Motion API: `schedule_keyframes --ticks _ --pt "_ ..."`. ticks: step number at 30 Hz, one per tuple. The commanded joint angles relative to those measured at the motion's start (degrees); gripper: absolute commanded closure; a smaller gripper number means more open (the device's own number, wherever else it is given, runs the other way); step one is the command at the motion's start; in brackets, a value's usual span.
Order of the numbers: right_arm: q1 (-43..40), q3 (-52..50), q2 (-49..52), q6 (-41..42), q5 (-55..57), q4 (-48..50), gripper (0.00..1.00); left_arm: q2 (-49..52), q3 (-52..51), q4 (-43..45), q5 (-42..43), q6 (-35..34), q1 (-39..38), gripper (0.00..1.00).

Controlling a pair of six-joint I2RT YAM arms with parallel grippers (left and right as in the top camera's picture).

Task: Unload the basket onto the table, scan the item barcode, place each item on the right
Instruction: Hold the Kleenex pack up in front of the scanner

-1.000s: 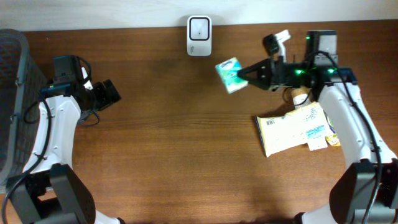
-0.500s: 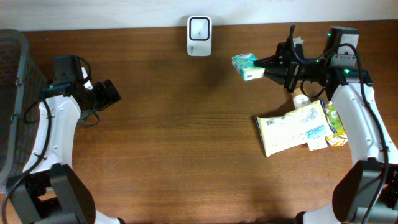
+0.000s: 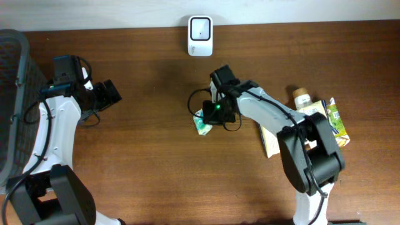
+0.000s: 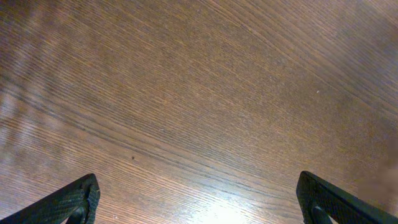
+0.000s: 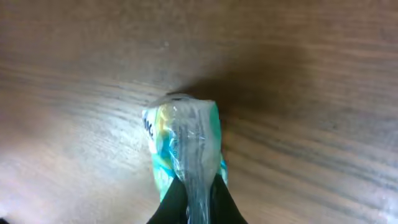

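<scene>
Teal packet (image 3: 202,125), clamped in the shut right gripper (image 3: 209,119), now sits low at ctr of the table (image 3: 150,169), nearer than the scanner (image 3: 200,27), vs held up far-right 1 s ago, so prob. the scan pass is over & it's being set down; left gripper (image 3: 111,92) gapes idle.

The scanner (image 3: 200,36) stands at the far edge of the table (image 3: 156,175), centre. The packet (image 3: 202,125) is in front of it, mid-table. The basket (image 3: 11,94) sits far left, and 1 bottle (image 3: 302,97) lies right.
</scene>
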Motion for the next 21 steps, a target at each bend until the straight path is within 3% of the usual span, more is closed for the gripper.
schedule_keyframes --ticks 1,2,3,8,12,16,17,21 --pt "-3.0 1.0 1.7 -5.8 0.4 -3.0 0.71 -0.9 0.7 0.1 -0.4 0.4 0.2 0.01" --pt "-4.4 4.3 1.5 -9.6 3.7 -8.7 0.46 -0.9 0.7 0.1 -0.4 0.4 0.2 0.01" --pt "-5.2 7.3 1.5 -11.4 7.2 -13.3 0.38 -0.9 0.7 0.1 -0.4 0.4 0.2 0.01" --pt "-2.4 11.6 2.3 -16.7 9.4 -15.3 0.38 -0.9 0.7 0.1 -0.4 0.4 0.2 0.01" --pt "-0.7 11.5 7.0 -20.8 6.4 -13.6 0.5 -0.9 0.7 0.1 -0.4 0.4 0.2 0.01" --pt "-0.7 11.5 9.6 -21.1 5.2 -12.9 0.91 -0.9 0.7 0.1 -0.4 0.4 0.2 0.01" --pt "-0.8 11.5 9.6 -20.0 5.0 -13.2 0.96 -0.9 0.7 0.1 -0.4 0.4 0.2 0.01" --pt "-2.9 18.9 8.8 -20.2 -5.1 -25.7 0.96 -0.9 0.7 0.1 -0.4 0.4 0.2 0.01"
